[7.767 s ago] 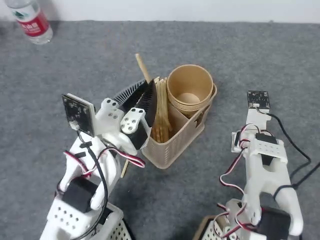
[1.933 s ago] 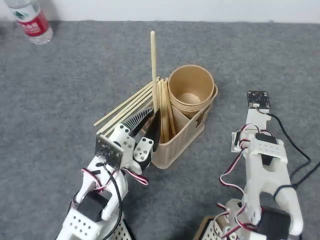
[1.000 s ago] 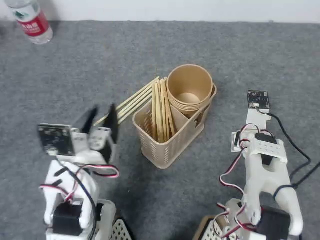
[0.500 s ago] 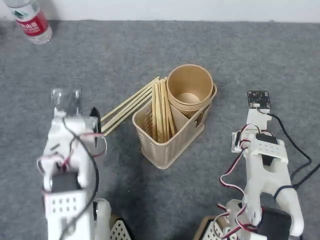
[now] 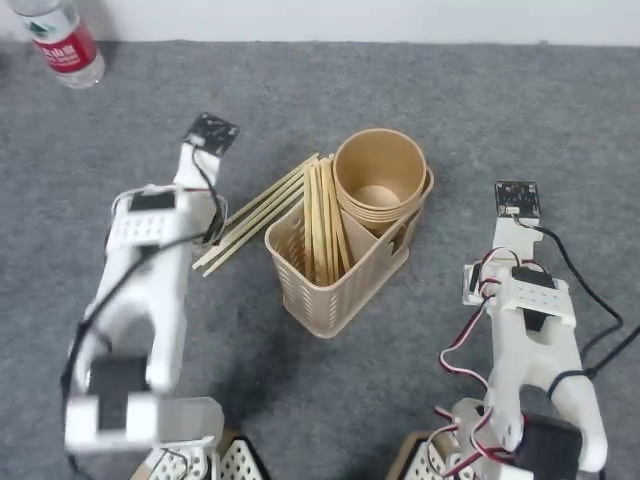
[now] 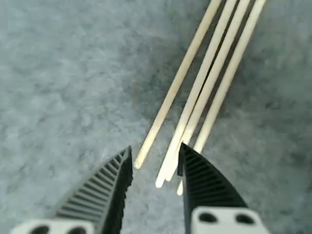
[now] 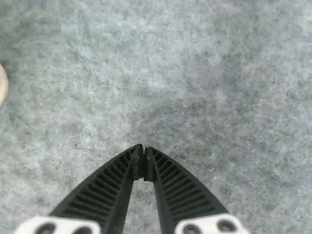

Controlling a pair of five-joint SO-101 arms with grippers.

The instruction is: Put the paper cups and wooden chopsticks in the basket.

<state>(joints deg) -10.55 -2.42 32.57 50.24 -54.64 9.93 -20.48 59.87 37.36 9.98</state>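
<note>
4 loose chopsticks [image 6: 171,92] (1 basket [image 5: 320,295]).

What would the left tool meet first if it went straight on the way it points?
Probably the near ends of the loose chopsticks, just ahead of the open left tool; depth is unclear, so it might touch the mat first.
</note>
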